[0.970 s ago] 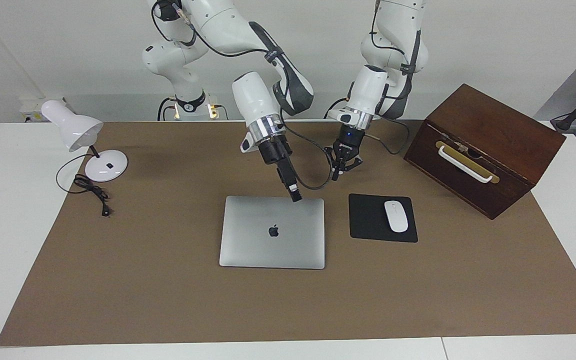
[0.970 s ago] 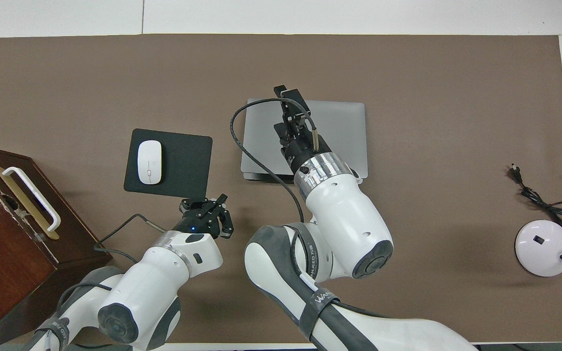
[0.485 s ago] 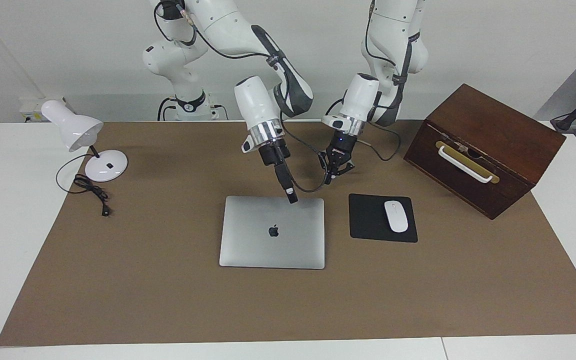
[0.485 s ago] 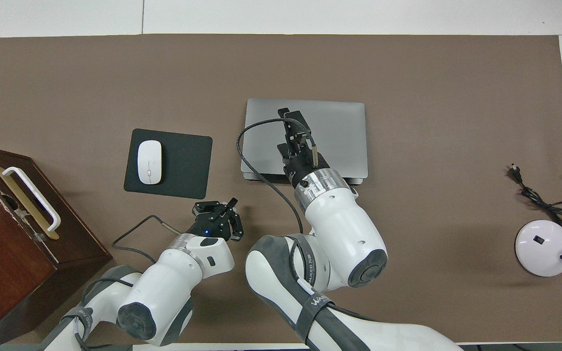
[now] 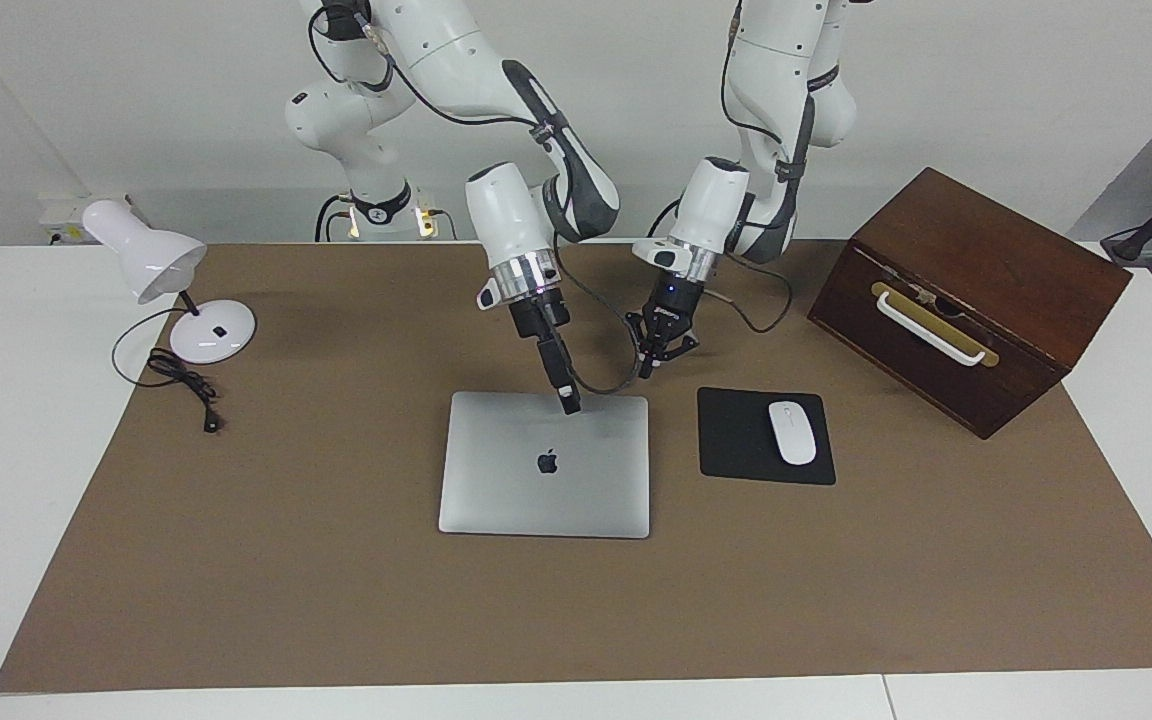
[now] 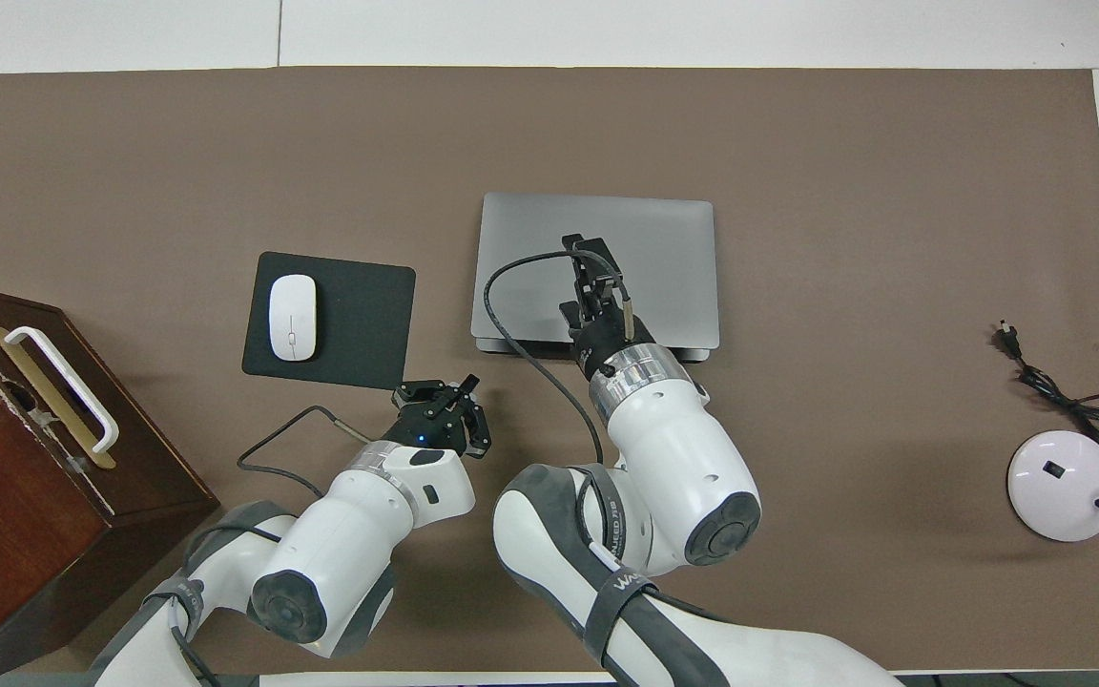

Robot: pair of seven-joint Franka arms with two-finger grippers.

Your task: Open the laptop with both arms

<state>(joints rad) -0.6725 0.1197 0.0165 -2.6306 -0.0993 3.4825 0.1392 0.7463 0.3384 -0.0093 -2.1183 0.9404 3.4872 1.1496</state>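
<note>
A: Where was the thin silver-grey metal laptop (image 5: 544, 465)?

B: Lid shut, flat on the brown desk (image 5: 336, 560), beside the black mouse pad (image 5: 765, 436).

A: And the 2 claws?

B: Right claw (image 5: 568, 402) was wide open over the lid's edge nearest the robots. Left claw (image 5: 661, 352) was spread open over the bare desk.

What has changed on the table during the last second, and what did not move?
The right claw drew back over the laptop toward the robots and now sits at the lid's nearer edge. The left claw, over the bare desk, also pulled back toward the robots. Nothing was gripped or released. The laptop remains closed; mouse, box and lamp stayed put.
</note>
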